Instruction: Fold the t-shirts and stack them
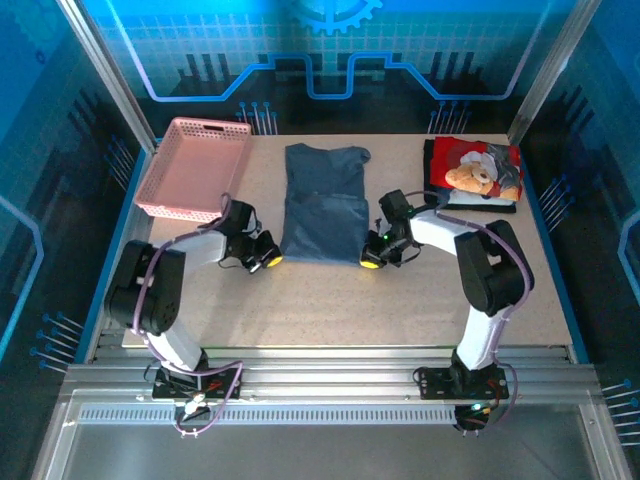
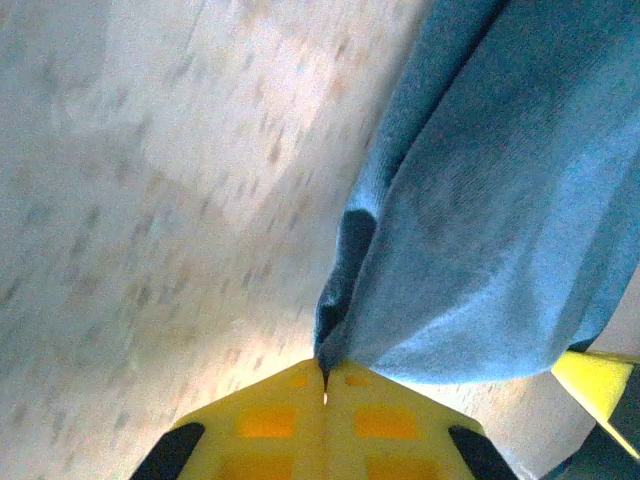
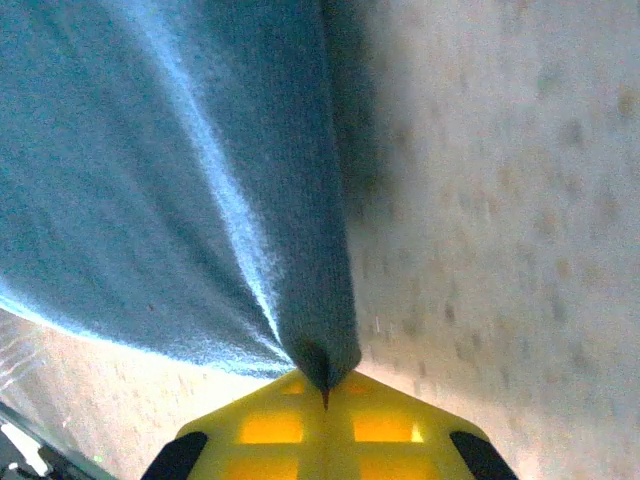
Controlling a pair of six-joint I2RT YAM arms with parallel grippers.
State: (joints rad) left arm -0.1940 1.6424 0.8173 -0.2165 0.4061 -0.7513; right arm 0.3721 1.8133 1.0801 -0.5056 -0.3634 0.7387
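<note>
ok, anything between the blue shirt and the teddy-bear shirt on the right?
No loose object. Only the right arm's forearm crosses the table between the blue shirt and the teddy-bear shirt. The left gripper and right gripper are shut on its near corners.

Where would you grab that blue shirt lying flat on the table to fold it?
By its two near corners, one per pincer, each coming in low from its own side. The blue shirt lies flat; the left pincer and right pincer are shut on those corners now.
</note>
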